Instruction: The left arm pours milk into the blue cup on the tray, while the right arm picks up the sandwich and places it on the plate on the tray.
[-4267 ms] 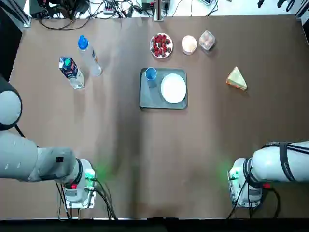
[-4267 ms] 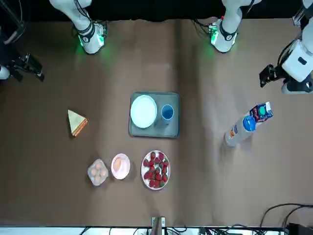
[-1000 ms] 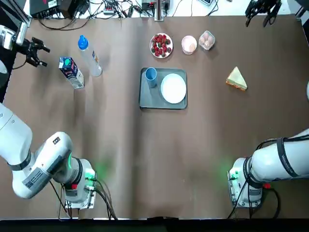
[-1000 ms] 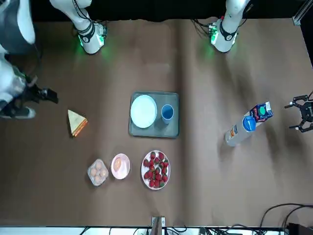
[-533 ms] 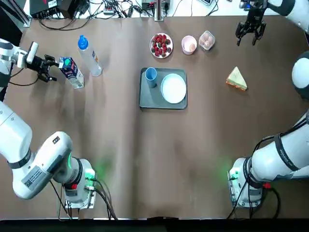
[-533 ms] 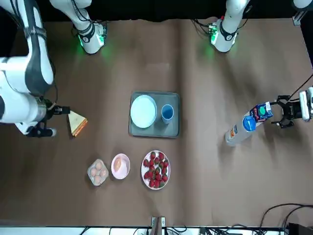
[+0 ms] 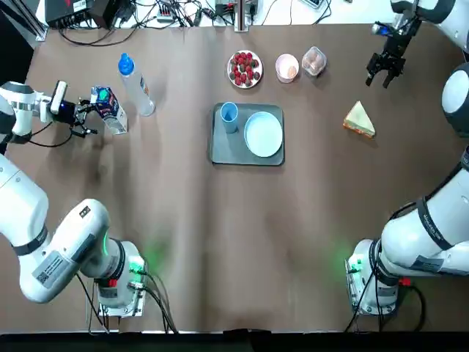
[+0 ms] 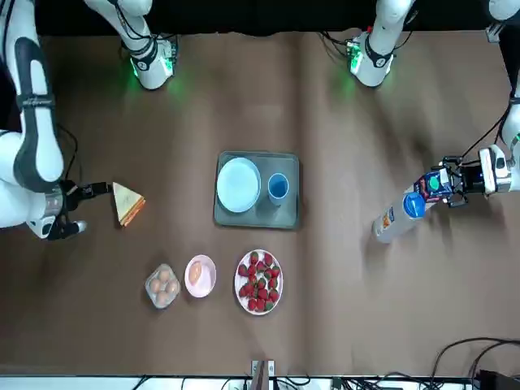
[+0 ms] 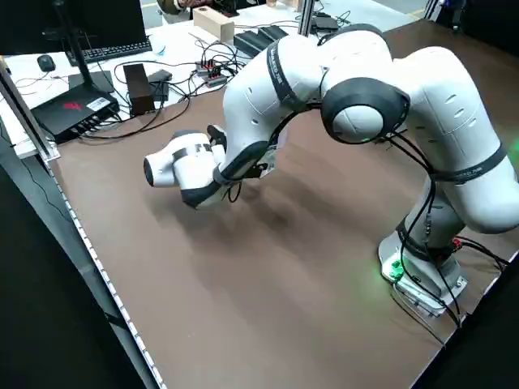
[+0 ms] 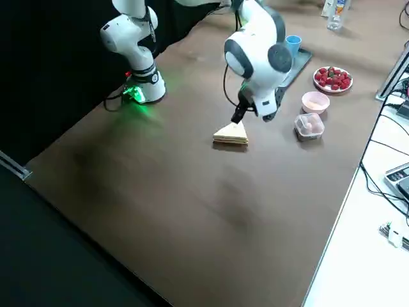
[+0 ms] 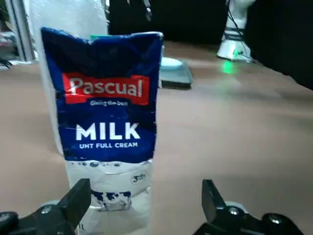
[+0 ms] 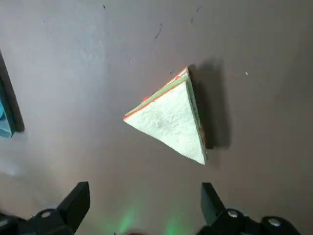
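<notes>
So, the black two-finger left gripper [image 11: 145,190] is spread wide, with nothing clenched in it. It is held right up by the small rectangular milk carton [image 11: 110,112], dark blue and white print; whether the carton is touched can't be told. The black two-finger right gripper [image 7: 377,83] is also wide open and empty, held above the table near the triangular pale-bread sandwich [image 7: 359,119].

Compared with half a second ago, the left gripper has been brought closer in to the carton, and the right one has been shifted a bit nearer the sandwich. Carton and sandwich haven't been moved.

The carton is stood upright, its printed sides slightly creased, just beside the clear plastic bottle with a blue cap [image 7: 137,85]. The sandwich is laid flat on the brown, smooth-looking table [image 7: 220,271], its cut edge showing orange-ish filling. On the flat grey-blue rounded-corner tray [image 7: 245,157], the small light-blue round cup [image 7: 229,115] is set beside the plain white round plate [image 7: 263,134]. Also out: a small white plate of red berries [image 7: 245,70], a pale pink round bowl [image 7: 286,67] and a clear plastic box [image 7: 314,61] with round things inside.
</notes>
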Robot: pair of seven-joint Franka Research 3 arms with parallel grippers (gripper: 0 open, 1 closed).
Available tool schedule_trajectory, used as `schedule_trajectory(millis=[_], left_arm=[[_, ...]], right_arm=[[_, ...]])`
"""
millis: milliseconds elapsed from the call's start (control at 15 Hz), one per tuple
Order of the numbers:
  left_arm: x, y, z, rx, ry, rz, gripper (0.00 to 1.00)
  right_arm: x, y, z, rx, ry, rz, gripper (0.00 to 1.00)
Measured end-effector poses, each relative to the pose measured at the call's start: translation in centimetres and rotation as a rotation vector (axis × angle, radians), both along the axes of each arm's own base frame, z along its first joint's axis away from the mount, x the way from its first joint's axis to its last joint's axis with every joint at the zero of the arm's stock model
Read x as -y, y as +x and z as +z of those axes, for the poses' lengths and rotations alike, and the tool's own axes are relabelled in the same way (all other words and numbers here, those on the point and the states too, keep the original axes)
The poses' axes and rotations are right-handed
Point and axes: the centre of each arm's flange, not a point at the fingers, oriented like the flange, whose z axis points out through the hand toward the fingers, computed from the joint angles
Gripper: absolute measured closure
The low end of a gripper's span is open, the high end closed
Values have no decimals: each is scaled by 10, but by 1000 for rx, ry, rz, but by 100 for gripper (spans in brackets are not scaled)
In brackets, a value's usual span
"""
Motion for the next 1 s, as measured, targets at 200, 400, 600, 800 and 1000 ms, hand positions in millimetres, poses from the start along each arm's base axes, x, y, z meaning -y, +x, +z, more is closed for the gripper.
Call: schedule_trajectory(millis=[200, 400, 600, 800, 1000], left_arm=[[4, 4, -7, 15, -50, 60, 0], [3, 8, -9, 26, -53, 94, 0], [4, 11, -10, 31, -43, 101, 0], [12, 15, -12, 31, -49, 89, 0], [24, 21, -14, 29, -53, 69, 0]], right_arm=[[12, 0, -29, -16, 58, 15, 0], [16, 3, -62, 10, 135, 66, 0], [42, -2, -85, 28, 219, 100, 0], [50, -3, -94, 37, 232, 108, 0], [48, -4, -102, 28, 238, 114, 1]])
